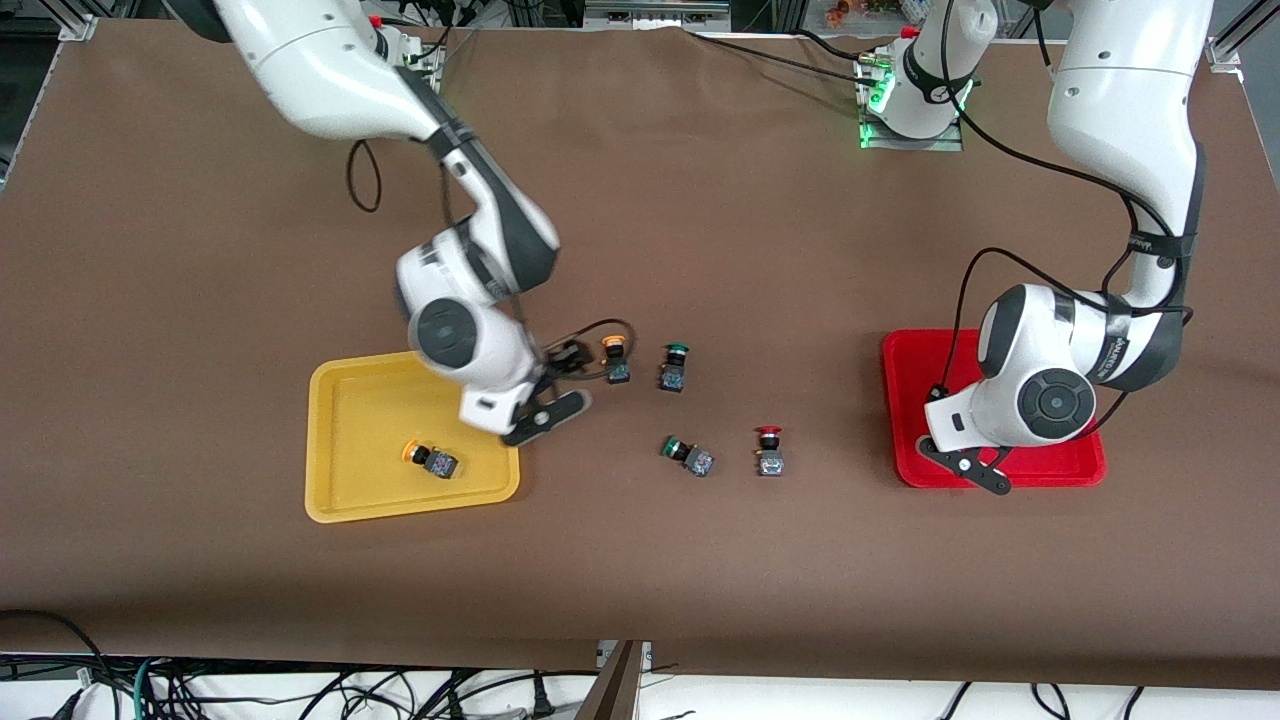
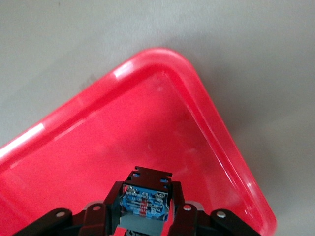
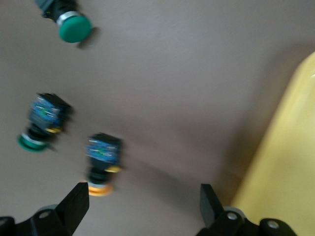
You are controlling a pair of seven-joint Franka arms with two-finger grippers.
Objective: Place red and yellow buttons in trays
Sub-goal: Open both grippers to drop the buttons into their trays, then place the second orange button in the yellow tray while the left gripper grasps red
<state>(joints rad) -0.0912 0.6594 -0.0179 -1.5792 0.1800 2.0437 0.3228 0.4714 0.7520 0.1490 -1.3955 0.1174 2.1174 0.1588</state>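
My left gripper [image 1: 968,468] hangs over the red tray [image 1: 1060,470], at the tray's edge nearer the front camera. In the left wrist view it [image 2: 146,209] is shut on a button switch [image 2: 146,199] with a dark grey body and blue label; its cap is hidden. The red tray [image 2: 123,132] lies under it. A red-capped button [image 1: 768,450] lies on the table. My right gripper [image 1: 560,388] is open between the yellow tray [image 1: 345,400] and a yellow-capped button [image 1: 614,358]. Another yellow-capped button [image 1: 430,458] lies in the yellow tray. The right wrist view shows the open gripper [image 3: 142,196], the yellow button [image 3: 101,164] and the tray rim [image 3: 290,162].
Two green-capped buttons lie on the table: one [image 1: 675,366] beside the loose yellow button, one [image 1: 687,455] beside the red-capped button. Both show in the right wrist view, one [image 3: 42,120] close by and one [image 3: 66,17] farther off. Brown cloth covers the table.
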